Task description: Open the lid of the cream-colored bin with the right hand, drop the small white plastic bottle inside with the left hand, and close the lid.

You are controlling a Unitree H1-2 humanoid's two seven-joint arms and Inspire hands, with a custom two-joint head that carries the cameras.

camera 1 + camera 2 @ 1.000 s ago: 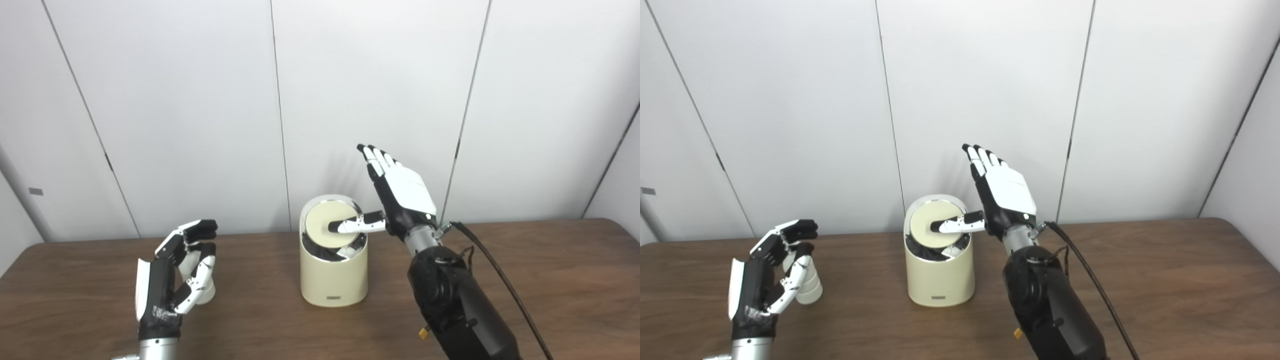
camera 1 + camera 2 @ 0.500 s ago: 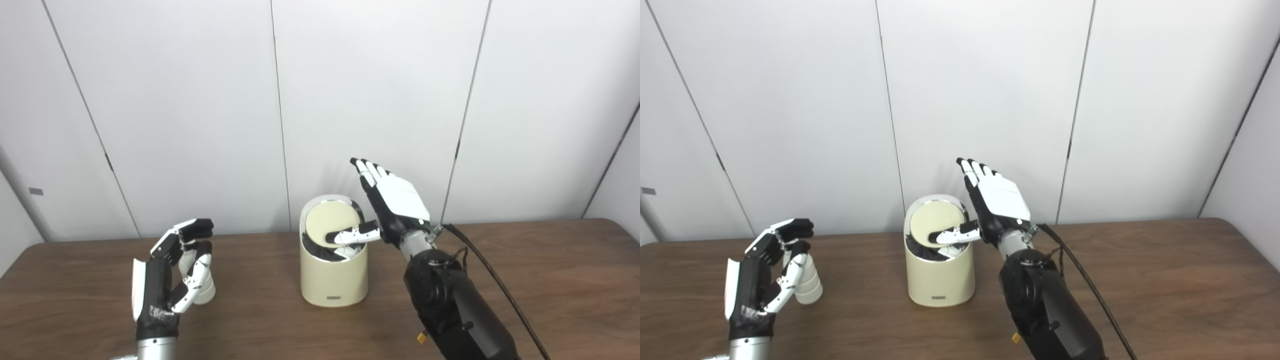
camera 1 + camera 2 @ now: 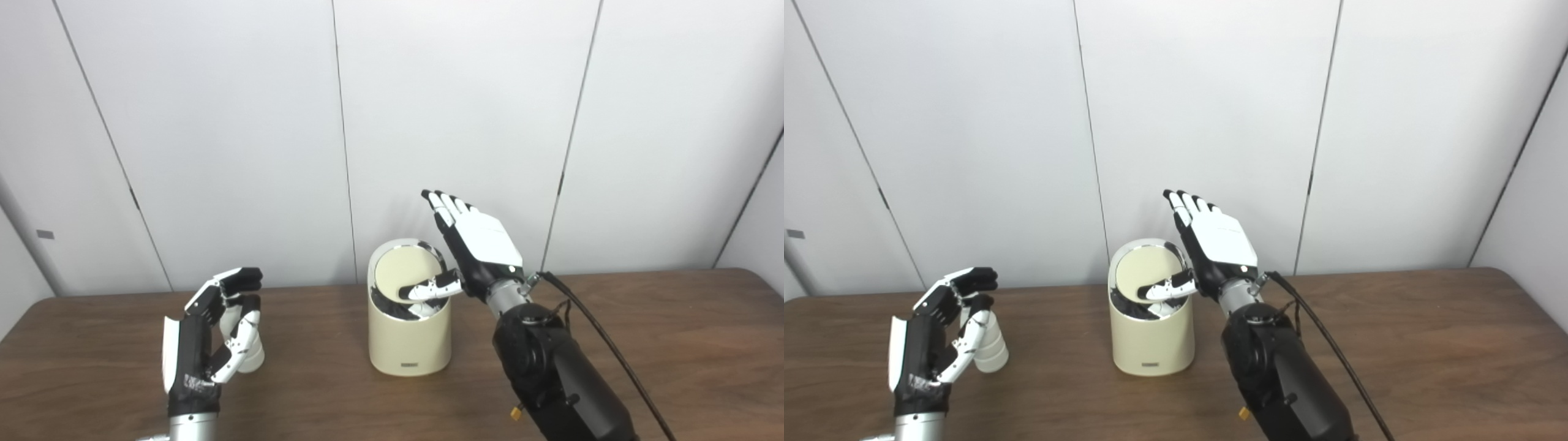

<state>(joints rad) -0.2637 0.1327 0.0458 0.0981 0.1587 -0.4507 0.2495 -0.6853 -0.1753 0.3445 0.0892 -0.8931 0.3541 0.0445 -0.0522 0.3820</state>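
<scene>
Cream-colored bin (image 3: 408,334) at mid-table still has its lid (image 3: 404,277) shut under the spread right robot hand (image 3: 474,248)'s thumb, while the left robot hand (image 3: 211,334), fingers curled loosely, waits around the standing white bottle (image 3: 245,349).

Bottle (image 3: 248,349): mostly hidden behind the left hand (image 3: 208,343); contact with the fingers unclear.
Bin (image 3: 409,343) interior: contents not discernible.
Lid (image 3: 404,278): lower edge covered by the right hand (image 3: 478,245) thumb.
Right arm: cut off at the bottom edge.
</scene>
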